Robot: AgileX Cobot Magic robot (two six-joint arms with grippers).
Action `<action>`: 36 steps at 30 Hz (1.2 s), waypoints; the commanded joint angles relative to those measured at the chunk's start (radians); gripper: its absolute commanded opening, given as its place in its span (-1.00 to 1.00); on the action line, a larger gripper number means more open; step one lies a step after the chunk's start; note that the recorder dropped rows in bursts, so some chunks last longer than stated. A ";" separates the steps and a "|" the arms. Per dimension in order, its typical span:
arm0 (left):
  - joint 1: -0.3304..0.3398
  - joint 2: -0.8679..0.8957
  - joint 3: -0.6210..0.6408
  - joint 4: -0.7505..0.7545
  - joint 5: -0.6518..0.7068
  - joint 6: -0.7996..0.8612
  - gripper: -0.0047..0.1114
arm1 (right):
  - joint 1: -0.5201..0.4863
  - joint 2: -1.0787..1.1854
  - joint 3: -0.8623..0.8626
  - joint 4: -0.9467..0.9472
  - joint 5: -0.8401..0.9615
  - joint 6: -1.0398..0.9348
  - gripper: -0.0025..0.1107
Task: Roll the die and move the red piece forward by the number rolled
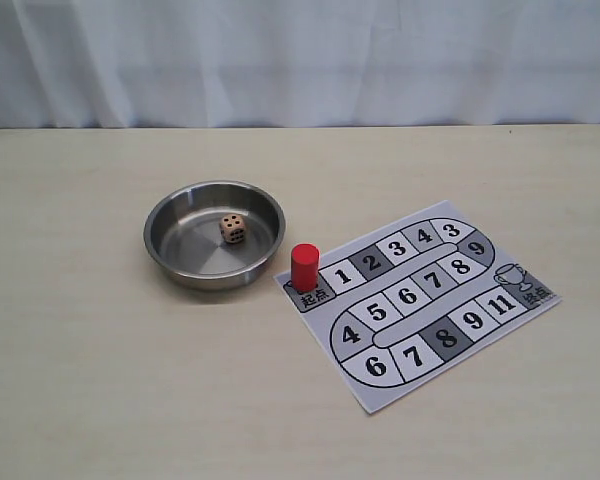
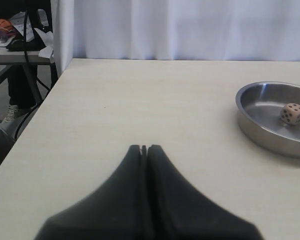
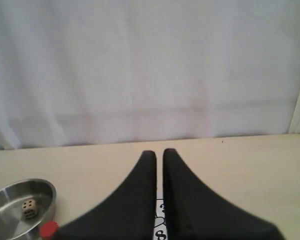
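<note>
The die (image 1: 233,229), a pale wooden cube with black pips, lies inside the steel bowl (image 1: 160,215). The red piece (image 1: 305,266) stands upright on the start square at the left end of the paper board (image 1: 420,300), next to square 1. Neither gripper shows in the exterior view. In the left wrist view my left gripper (image 2: 144,147) is shut on nothing, over bare table, with the die (image 2: 293,113) and bowl (image 2: 250,125) well off to one side. My right gripper (image 3: 159,152) is shut to a thin slit, empty, above the board (image 3: 160,232). The red piece (image 3: 49,229) and die (image 3: 28,208) are apart from it.
The board's numbered track runs from 1 through 11 to a trophy square (image 1: 512,277) at its right end. A white curtain (image 1: 300,60) hangs behind the table's far edge. The table's left edge (image 2: 35,107) drops off toward cluttered furniture.
</note>
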 commanded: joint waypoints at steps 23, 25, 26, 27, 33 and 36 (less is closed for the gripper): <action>0.000 -0.001 0.004 0.000 -0.013 -0.006 -0.92 | 0.530 1.023 -0.483 0.131 0.078 -0.293 -0.03; 0.000 -0.001 0.004 0.000 -0.013 -0.006 -0.92 | 0.552 1.127 -0.547 0.131 0.072 -0.280 -0.03; 0.000 -0.001 0.004 0.000 -0.013 -0.006 -0.92 | 0.558 1.163 -0.572 0.131 0.065 -0.280 -0.03; 0.000 -0.001 0.004 0.000 -0.013 -0.006 -0.92 | 0.561 1.199 -0.595 0.131 0.056 -0.280 -0.03; 0.000 -0.001 0.004 0.000 -0.013 -0.006 -0.92 | 0.561 1.484 -0.806 0.207 0.060 -0.224 -0.03; 0.000 -0.001 0.004 0.000 -0.013 -0.006 -0.92 | 0.561 1.581 -0.878 0.207 0.058 -0.224 -0.03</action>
